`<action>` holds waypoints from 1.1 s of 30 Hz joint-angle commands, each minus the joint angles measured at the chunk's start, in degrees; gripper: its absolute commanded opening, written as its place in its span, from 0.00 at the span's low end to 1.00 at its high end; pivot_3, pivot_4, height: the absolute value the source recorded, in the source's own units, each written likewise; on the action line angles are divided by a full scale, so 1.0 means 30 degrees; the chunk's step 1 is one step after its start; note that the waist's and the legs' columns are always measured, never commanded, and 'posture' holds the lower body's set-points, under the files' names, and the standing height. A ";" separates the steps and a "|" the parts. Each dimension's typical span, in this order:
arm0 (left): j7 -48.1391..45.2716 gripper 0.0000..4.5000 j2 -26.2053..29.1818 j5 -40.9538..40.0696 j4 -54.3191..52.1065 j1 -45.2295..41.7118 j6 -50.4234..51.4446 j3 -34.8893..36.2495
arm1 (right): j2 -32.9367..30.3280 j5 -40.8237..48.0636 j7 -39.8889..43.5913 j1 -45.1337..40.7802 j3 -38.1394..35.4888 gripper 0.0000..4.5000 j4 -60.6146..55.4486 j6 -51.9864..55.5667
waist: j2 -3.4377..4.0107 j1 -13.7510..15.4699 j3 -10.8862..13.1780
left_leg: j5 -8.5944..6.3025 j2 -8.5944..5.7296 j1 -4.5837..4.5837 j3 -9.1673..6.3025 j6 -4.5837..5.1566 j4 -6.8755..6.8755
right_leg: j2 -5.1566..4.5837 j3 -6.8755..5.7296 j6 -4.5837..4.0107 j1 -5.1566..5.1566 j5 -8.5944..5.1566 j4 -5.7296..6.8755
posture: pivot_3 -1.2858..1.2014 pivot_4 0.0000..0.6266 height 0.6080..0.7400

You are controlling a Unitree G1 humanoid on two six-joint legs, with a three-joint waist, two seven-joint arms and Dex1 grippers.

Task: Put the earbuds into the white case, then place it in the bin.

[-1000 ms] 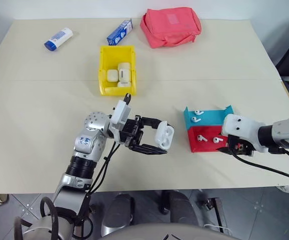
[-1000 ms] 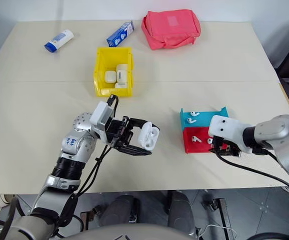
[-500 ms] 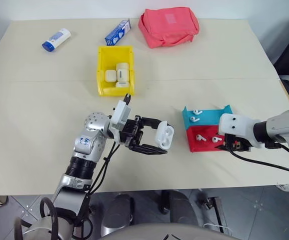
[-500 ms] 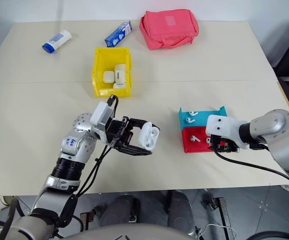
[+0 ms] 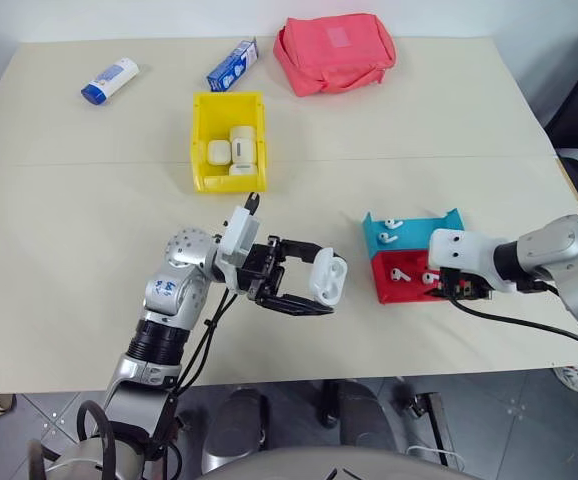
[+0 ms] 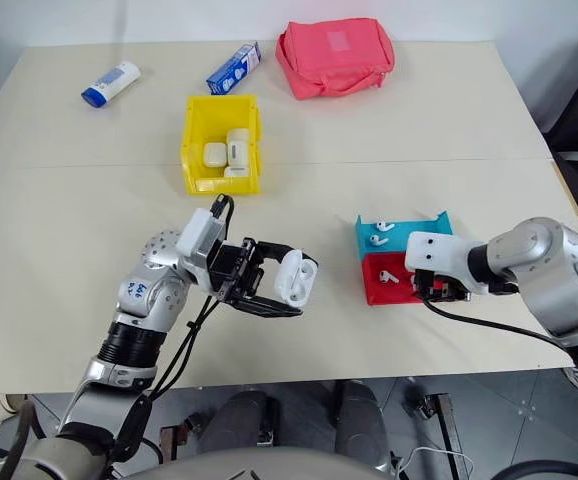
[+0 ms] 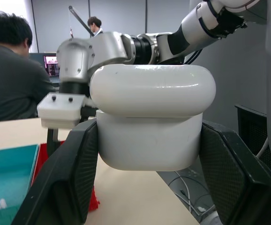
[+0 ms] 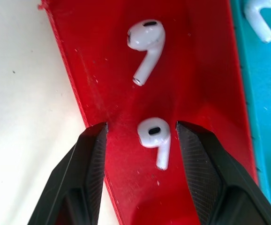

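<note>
My left gripper point(image 5: 314, 279) is shut on the white case point(image 5: 329, 278) and holds it above the table's middle, with the lid seemingly flipped open. The case point(image 7: 152, 122) is clamped between both fingers in the left wrist view. My right gripper point(image 8: 140, 125) is down in the red tray point(image 5: 394, 290), open, its fingers on either side of one earbud point(image 8: 153, 133) without touching it. A second earbud point(image 8: 147, 37) lies just beyond. Two more earbuds point(image 5: 393, 231) lie in the teal tray point(image 5: 424, 235). The yellow bin point(image 5: 201, 140) stands farther back and holds several white cases.
A pink pouch point(image 5: 334, 50), a blue carton point(image 5: 232, 65) and a white tube with a blue cap point(image 5: 109, 80) lie along the far edge. The red and teal trays sit side by side at the right. People sit behind the table in the left wrist view.
My right gripper has shifted a little left and down into the red tray. The left gripper and the case have kept still. The camera has shifted slightly.
</note>
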 commanded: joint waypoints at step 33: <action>0.0671 0.62 0.0532 -0.0668 -0.0756 -0.0002 0.0071 0.0198 | 0.0510 -0.0623 0.0519 -0.0265 -0.1237 0.10 0.0356 -0.0707 | 0.0010 -0.0011 -0.0005 | 0.0000 0.0002 0.0005 0.0001 -0.0004 0.0002 | 0.0005 -0.0002 -0.0001 0.0006 -0.0001 0.0002 | 0.52 0.24 1.00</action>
